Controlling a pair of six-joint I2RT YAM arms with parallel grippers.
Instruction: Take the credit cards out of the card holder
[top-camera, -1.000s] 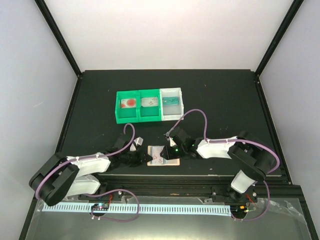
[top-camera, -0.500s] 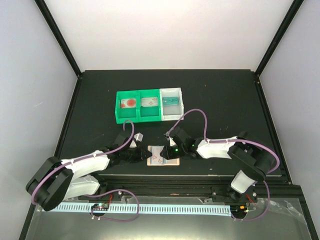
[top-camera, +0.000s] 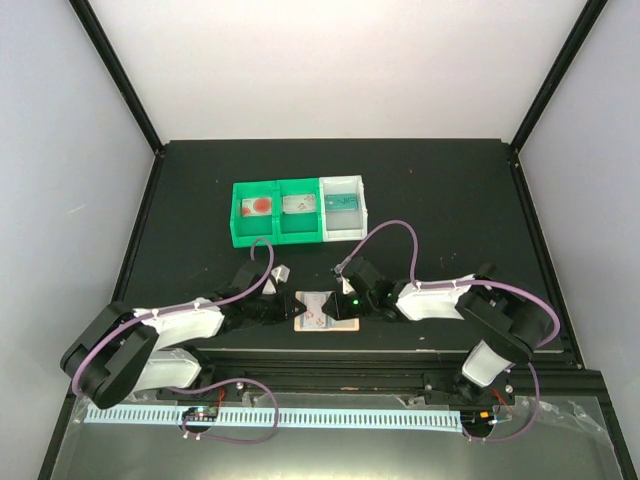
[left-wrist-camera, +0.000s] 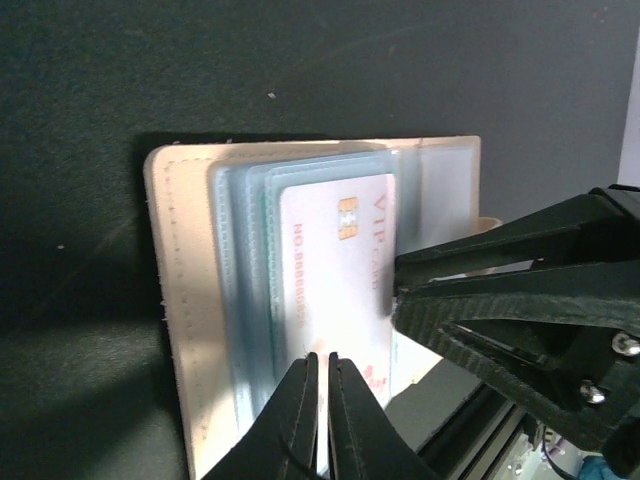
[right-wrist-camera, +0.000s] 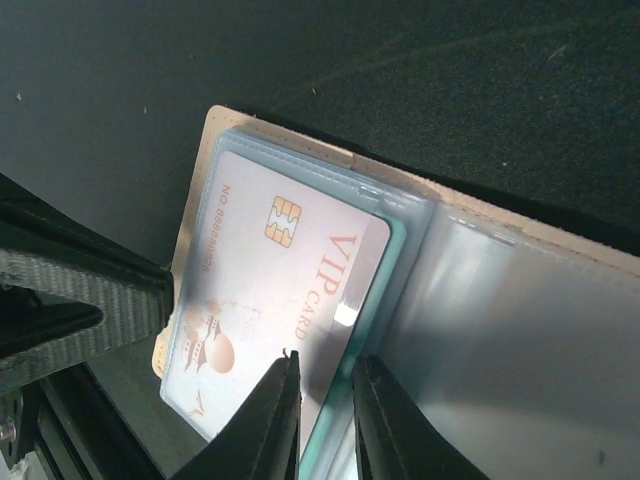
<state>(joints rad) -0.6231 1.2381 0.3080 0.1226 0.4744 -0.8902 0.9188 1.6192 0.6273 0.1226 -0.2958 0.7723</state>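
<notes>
In the top external view, the small flat tan-pink rectangular card holder (top-camera: 341, 323) is seen lying open on the black desk (top-camera: 450, 200), close to its near edge and between the 2 arms. A white stiff plastic credit card (top-camera: 316, 312) lies face up on the holder's left half, its long axis running from the near edge toward the far one. The left hand (top-camera: 291, 307) is set just beside the card's left long edge and the right hand (top-camera: 343, 303) just beside its right one, so neither is clearly nearer. Both arms are stretched low over the desk and angled inward. The green-and-white 3-compartment plastic bin (top-camera: 298, 237) stands well behind.

In the left wrist view, the left hand's fingers (left-wrist-camera: 300, 405) are drawn almost together over the card's left part. Only a thin slit is left, and nothing can be made out in it. The card tops a stack of clear bluish plastic sleeves (left-wrist-camera: 240, 300).

In the right wrist view, the right hand's fingers (right-wrist-camera: 272, 415) are held a narrow gap apart astride the card's right long edge. Whether that edge is clamped cannot be told. A teal plastic card (right-wrist-camera: 397, 250) shows as a thin margin beneath the white one. The cards are judged to come out sideways toward the holder's fold, which would favour a pull by the right hand.
</notes>
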